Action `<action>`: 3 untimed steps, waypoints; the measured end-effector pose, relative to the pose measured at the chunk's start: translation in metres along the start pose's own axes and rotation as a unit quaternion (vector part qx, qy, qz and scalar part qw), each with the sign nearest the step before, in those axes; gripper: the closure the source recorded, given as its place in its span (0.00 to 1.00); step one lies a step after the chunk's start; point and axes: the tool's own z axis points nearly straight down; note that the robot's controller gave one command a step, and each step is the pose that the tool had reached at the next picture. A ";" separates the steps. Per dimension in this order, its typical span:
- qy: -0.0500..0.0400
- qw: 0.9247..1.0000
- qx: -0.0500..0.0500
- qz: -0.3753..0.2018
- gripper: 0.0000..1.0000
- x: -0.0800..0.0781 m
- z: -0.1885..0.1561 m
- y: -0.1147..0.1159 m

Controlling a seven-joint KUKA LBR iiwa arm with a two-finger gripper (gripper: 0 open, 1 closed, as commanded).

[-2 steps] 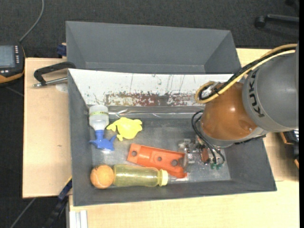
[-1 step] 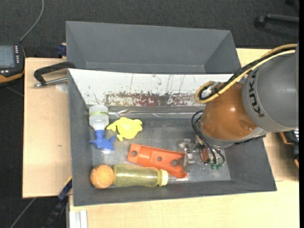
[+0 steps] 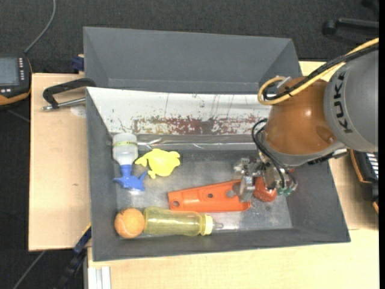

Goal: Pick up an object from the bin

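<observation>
My gripper [image 3: 248, 178] is low in the bin's right half, under the orange wrist cover. It sits right at the right end of a long flat orange tool [image 3: 204, 198] with small holes, which lies across the bin floor. A small red piece [image 3: 264, 193] shows just to the right of the gripper, touching or close to the tool's end; I cannot tell whether it belongs to the tool. A yellow-green clear bottle [image 3: 177, 223] lies along the front wall, just below the tool.
An orange ball [image 3: 129, 223] rests at the bottle's left end in the front left corner. A crumpled yellow thing [image 3: 158, 162], a blue toy [image 3: 129, 180] and a white-capped clear container [image 3: 124, 147] lie at the left. Bare floor shows along the back wall.
</observation>
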 end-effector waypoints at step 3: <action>-0.003 1.000 0.000 0.002 1.00 -0.014 -0.128 -0.014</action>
